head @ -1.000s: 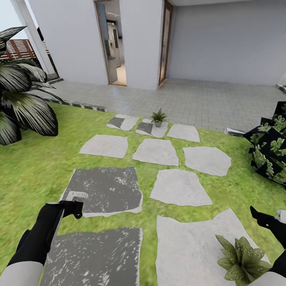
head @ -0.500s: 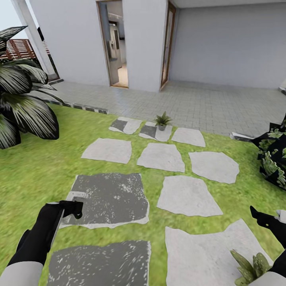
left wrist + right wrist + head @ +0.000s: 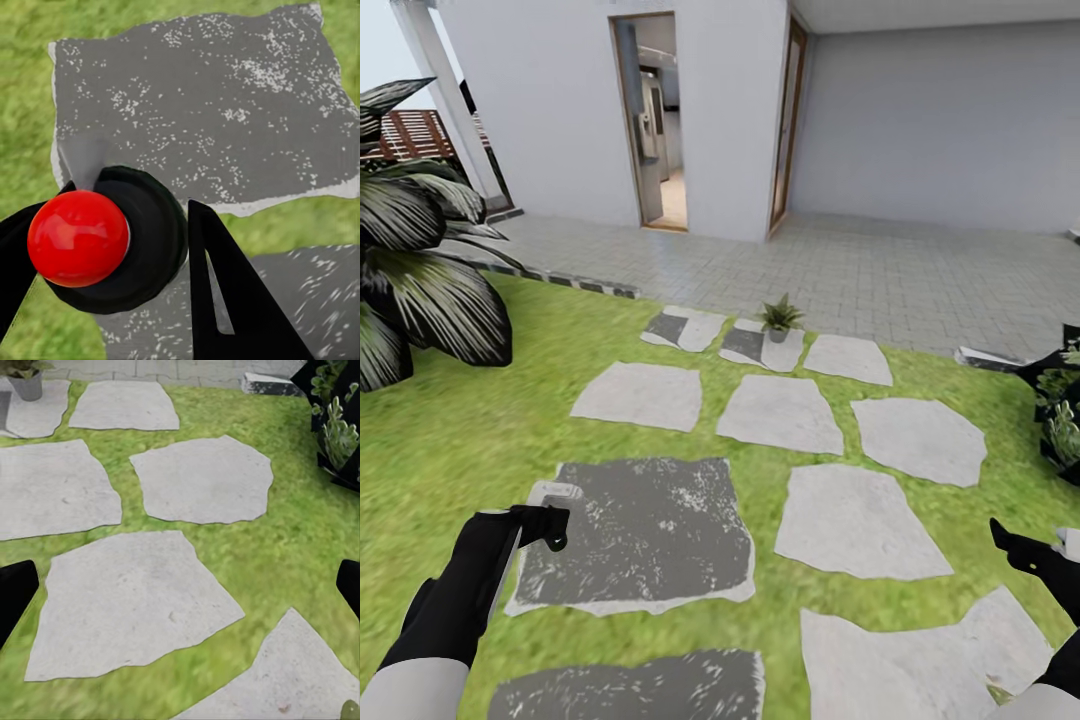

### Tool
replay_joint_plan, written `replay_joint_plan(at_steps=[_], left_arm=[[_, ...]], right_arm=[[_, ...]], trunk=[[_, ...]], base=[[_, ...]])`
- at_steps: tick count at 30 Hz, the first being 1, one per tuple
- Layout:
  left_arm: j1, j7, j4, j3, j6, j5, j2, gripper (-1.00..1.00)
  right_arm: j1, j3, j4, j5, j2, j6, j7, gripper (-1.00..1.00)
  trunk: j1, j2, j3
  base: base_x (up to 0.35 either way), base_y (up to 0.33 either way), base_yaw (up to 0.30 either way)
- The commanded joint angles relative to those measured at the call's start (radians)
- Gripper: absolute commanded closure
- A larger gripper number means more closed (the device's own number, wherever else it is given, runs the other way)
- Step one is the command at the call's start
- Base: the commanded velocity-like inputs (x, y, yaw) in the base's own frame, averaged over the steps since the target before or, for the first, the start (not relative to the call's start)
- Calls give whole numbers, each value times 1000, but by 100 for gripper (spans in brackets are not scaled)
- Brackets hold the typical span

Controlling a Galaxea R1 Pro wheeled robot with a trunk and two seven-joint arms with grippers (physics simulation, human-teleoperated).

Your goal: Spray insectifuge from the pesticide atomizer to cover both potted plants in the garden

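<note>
The pesticide atomizer (image 3: 97,244) is held in the left end effector (image 3: 532,522), at the lower left of the head view, where its pale trigger head juts out above the black fingers. In the left wrist view the fingers are closed around the dark bottle, its red collar facing the camera. The bottle is judged light, rigid and smooth-sided, so it is best clamped at mid-body, below the collar, leaving the trigger free. The right end effector (image 3: 1028,555), at the lower right edge, is seen spread wide and empty in its wrist view. One potted plant (image 3: 779,318) stands on a far stepping stone (image 3: 763,346), above centre, well apart from the atomizer.
</note>
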State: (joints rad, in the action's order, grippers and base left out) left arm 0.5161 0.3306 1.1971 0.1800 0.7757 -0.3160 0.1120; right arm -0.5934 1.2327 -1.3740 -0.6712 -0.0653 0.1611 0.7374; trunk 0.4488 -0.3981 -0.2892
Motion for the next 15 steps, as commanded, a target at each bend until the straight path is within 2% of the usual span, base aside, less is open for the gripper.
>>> replay_joint_plan(at_steps=[1, 5, 11, 15], left_arm=[[1, 10, 1, 1, 2, -11, 0, 100], [1, 10, 1, 1, 3, -11, 0, 100], [1, 10, 1, 1, 3, -11, 0, 100], [1, 10, 1, 1, 3, -11, 0, 100]], right_arm=[[-2, 2, -2, -4, -1, 5, 7, -100], [-2, 2, -3, -4, -1, 5, 7, -100], [-2, 2, -4, -4, -1, 5, 7, -100], [-2, 2, -4, -4, -1, 6, 7, -100]], trunk=[[1, -2, 0], [1, -2, 5], [1, -2, 13], [1, -2, 14]], base=[[287, 210, 0], [287, 210, -45], [292, 210, -189], [293, 210, -55]])
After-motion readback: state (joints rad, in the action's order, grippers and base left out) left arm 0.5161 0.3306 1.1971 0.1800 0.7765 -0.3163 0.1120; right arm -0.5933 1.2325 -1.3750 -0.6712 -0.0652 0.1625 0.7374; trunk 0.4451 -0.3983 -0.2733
